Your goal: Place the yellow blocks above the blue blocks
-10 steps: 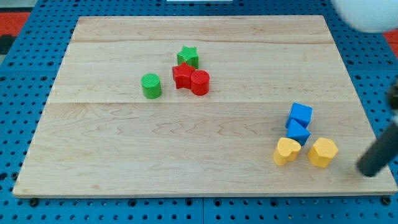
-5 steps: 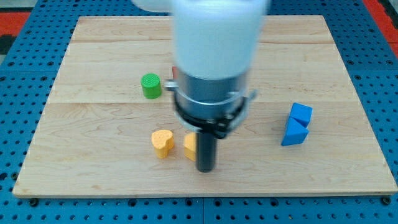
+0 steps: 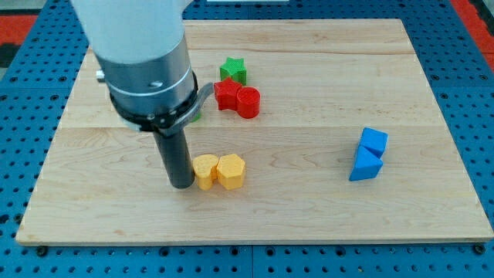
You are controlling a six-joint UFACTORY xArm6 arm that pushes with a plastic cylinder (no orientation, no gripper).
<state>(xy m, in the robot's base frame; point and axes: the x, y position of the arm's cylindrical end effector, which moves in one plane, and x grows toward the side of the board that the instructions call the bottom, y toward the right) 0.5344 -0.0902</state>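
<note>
Two yellow blocks sit side by side near the board's lower middle: a yellow heart point(image 3: 204, 171) on the left, touching a yellow hexagon point(image 3: 231, 171) on the right. My tip point(image 3: 181, 184) rests against the heart's left side. Two blue blocks stand at the view's right, touching each other: a blue cube point(image 3: 374, 142) above a blue wedge-like block point(image 3: 364, 164). The yellow blocks lie well to the left of the blue ones and slightly lower in the view.
A green star point(image 3: 232, 70) sits above a red star point(image 3: 226, 94) and a red cylinder point(image 3: 248, 101) at the upper middle. A green cylinder point(image 3: 197, 114) is mostly hidden behind my arm. The wooden board point(image 3: 432, 224) lies on a blue pegboard.
My tip moved from the right of the yellow blocks to their left. The yellow heart and hexagon now touch and lie much further left. The blue blocks stayed put.
</note>
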